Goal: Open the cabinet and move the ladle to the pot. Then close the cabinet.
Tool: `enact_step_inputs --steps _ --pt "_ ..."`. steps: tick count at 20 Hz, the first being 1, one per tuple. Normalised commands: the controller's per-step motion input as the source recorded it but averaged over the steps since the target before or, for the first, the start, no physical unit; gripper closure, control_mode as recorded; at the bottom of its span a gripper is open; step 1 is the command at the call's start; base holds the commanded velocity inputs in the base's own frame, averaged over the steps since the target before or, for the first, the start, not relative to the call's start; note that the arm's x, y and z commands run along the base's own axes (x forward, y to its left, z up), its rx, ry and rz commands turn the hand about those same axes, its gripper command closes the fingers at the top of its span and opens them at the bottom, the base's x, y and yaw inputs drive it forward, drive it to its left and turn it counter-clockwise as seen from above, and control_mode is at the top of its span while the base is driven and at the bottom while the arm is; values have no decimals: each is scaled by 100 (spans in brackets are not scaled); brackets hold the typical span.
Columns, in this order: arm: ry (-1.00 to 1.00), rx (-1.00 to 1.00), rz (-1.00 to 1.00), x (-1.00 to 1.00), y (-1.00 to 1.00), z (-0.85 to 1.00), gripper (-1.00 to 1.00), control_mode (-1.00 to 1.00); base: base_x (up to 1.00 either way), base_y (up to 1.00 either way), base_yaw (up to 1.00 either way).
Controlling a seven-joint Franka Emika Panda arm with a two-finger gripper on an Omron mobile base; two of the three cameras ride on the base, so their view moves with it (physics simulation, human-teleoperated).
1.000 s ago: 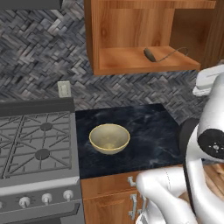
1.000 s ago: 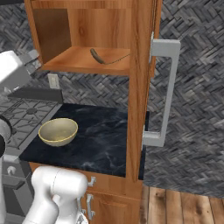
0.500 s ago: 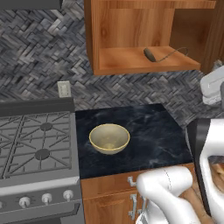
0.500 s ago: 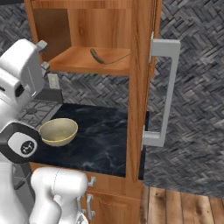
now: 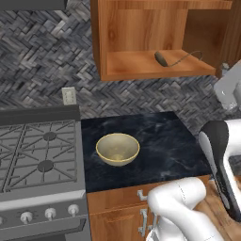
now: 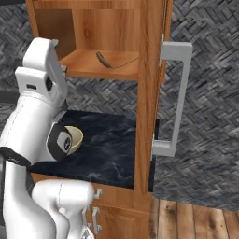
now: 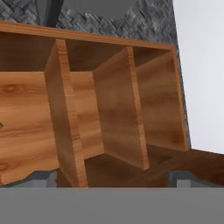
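While the claw [image 7: 112, 180] gapes wide, the dark ladle [image 5: 162, 59] (thin curved handle) lies inside the open cabinet [image 5: 141, 35].

Wall cabinet [image 5: 141, 42] hung above counter [image 5: 160, 141], door [image 6: 148, 93] swung wide open with bar handle [image 6: 175, 98] on its outer face. Ladle [image 5: 162, 59] lying on cabinet floor, scoop toward the left, handle trailing right toward the back wall. Below, bowl [image 5: 117, 148] on counter, near its left edge, just beside stove [image 5: 37, 160]. Wall outlet [image 5: 69, 96] behind stove, left of cabinet. Drawer fronts [image 5: 117, 207] under counter. Hand view facing wooden partitions [image 7: 65, 118], possibly the cabinet interior.
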Motion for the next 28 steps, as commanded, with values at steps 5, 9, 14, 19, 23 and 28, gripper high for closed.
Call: enact_step_inputs --steps 5,9,14,19,23,28 --pt "30 -6 0 26 -2 41 -100 -100 0 0 0" --pt "13 -5 0 23 -8 25 -100 -100 0 0 0" --pt "-6 -10 0 3 -12 -3 -100 -100 0 0 0" --pt "-3 -7 0 0 -18 -23 -100 -100 0 0 0" --pt "0 -2 0 9 -16 -17 -100 -100 0 0 0" --pt "1 0 0 28 -5 0 -100 -100 0 0 0"
